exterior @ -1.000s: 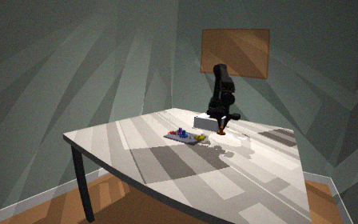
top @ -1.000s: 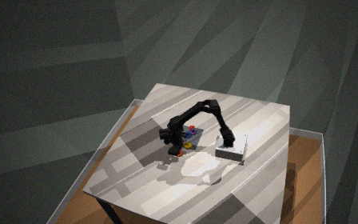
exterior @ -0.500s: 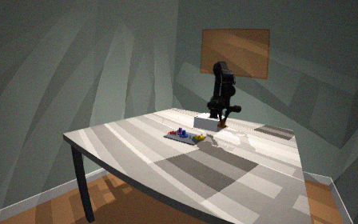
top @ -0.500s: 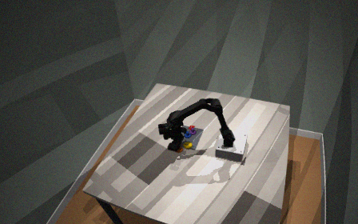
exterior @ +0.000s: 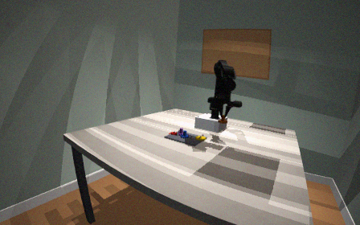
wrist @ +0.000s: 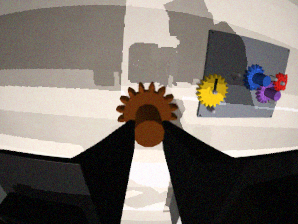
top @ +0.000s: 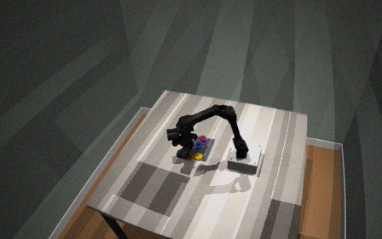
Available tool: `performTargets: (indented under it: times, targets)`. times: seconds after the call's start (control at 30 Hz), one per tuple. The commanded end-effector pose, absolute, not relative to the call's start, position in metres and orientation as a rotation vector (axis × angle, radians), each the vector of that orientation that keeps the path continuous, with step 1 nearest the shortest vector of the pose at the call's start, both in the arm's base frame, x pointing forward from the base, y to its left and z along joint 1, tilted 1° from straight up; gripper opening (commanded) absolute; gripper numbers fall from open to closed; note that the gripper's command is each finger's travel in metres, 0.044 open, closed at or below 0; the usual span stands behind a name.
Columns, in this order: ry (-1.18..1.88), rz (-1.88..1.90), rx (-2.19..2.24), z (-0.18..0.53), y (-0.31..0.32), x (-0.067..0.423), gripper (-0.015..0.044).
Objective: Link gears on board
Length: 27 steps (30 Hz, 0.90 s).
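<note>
Pinching the upright handle of an orange-brown gear (top: 189, 158) (exterior: 222, 120) (wrist: 148, 102), the end effector (top: 187, 154) (exterior: 223, 116) (wrist: 148, 125) was seen at the lower centre of the wrist frame, its fingers closed on either side of the handle. The gear was held clear of the surface (top: 231, 206) (exterior: 141, 161) (wrist: 50, 110), toothed disc downward, off the board. Toward the upper right, the grey board (top: 209, 149) (exterior: 174, 139) (wrist: 225, 55) was shown, with the yellow gear (top: 199, 156) (exterior: 200, 137) (wrist: 206, 93) near its lower left corner, marked by a black stripe. Farther right, past a gap, a blue gear (top: 198, 145) (exterior: 185, 134) (wrist: 254, 73) was placed, then a purple gear (top: 204, 142) (exterior: 181, 131) (wrist: 262, 95) just below it. By the board's right edge, the red gear (top: 203, 137) (exterior: 173, 133) (wrist: 281, 78) was found close beside both. Whether their teeth were meshed could not be told.
</note>
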State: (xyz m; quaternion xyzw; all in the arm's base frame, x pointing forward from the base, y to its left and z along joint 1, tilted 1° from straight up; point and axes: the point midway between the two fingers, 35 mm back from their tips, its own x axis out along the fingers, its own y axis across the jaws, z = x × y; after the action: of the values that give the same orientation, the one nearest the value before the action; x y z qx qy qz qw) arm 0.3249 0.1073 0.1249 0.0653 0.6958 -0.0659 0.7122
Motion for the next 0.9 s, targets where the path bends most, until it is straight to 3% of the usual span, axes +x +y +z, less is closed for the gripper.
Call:
performTargets:
  times: [0.0,0.87]
  targets:
    - [1.541,-0.143,0.146,0.122,0.099,0.328,0.0000]
    - [1.540,-0.147,0.143,0.091,0.033,0.339,0.0000]
